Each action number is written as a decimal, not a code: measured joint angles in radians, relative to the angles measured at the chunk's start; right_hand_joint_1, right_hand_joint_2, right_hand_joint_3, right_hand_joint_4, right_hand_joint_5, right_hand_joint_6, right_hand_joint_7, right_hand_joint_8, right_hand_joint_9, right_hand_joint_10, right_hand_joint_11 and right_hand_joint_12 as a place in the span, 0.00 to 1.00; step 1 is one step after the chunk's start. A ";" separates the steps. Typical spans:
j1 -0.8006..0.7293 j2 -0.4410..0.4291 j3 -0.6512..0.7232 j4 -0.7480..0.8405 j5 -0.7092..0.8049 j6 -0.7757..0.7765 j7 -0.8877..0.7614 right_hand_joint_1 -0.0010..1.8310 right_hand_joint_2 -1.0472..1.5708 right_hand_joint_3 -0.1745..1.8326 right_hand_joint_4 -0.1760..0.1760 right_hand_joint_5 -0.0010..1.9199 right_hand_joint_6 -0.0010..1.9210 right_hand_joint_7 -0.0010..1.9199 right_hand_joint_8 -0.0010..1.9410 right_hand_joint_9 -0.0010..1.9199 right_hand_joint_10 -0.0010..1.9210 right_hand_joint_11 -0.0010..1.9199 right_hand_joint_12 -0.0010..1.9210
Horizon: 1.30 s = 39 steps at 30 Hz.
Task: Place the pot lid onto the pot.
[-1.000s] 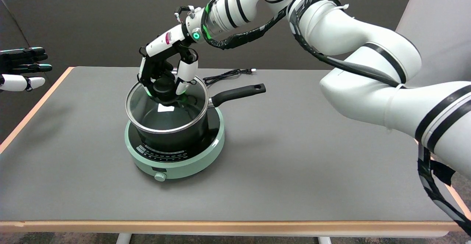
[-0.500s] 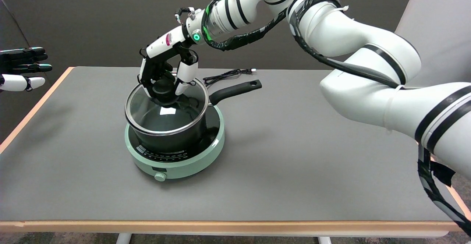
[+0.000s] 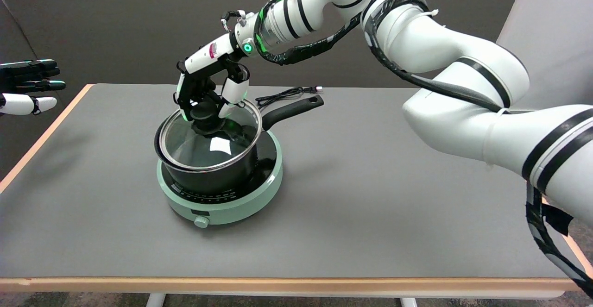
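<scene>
1. Broadly, the grey table (image 3: 370, 196) carries a mint-green induction hob (image 3: 222, 200), a round, flat, steady base.
2. On the hob sits the black pot (image 3: 208, 177), its long handle pointing to the far right; a rigid metal body, heavy enough, I judge, to stay put under a light touch.
3. The pot lid (image 3: 204, 142) lies over the pot's mouth, tilted and shifted a little rightward; whether its rim has seated all round is hard to tell from this angle. Glass with a steel rim, it is stiff, smooth, moderately heavy and breakable, so it wants lowering, not dropping.
4. The right hand (image 3: 208, 96) has its fingers curled closely around the lid's black knob (image 3: 205, 112), the sensible place to hold it.
5. A thin black cord (image 3: 282, 95) lies behind.
</scene>
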 measured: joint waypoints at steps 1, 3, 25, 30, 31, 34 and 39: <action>0.000 0.000 0.000 0.000 0.000 -0.001 0.000 0.61 0.69 0.54 0.77 0.34 0.24 0.42 0.38 0.39 0.69 0.09 1.00; -0.001 0.000 0.001 0.000 0.000 -0.005 0.000 0.60 0.68 0.54 0.77 0.35 0.23 0.43 0.36 0.39 0.69 0.07 1.00; -0.011 0.002 0.007 0.010 0.006 -0.024 0.001 0.56 0.65 0.51 0.60 0.33 0.14 0.42 0.27 0.36 0.65 0.00 0.88; -0.016 0.005 0.009 0.015 0.007 -0.034 0.001 0.57 0.65 0.51 0.60 0.32 0.13 0.42 0.24 0.36 0.61 0.00 0.86; -0.018 0.006 0.009 0.016 0.007 -0.037 0.001 0.57 0.65 0.51 0.59 0.32 0.13 0.42 0.24 0.36 0.61 0.00 0.86; -0.021 0.008 0.010 0.019 0.007 -0.045 0.000 0.57 0.64 0.51 0.59 0.31 0.13 0.42 0.23 0.36 0.60 0.00 0.86; -0.029 0.015 0.010 0.025 0.004 -0.059 -0.003 0.57 0.64 0.52 0.59 0.31 0.13 0.42 0.22 0.36 0.59 0.00 0.86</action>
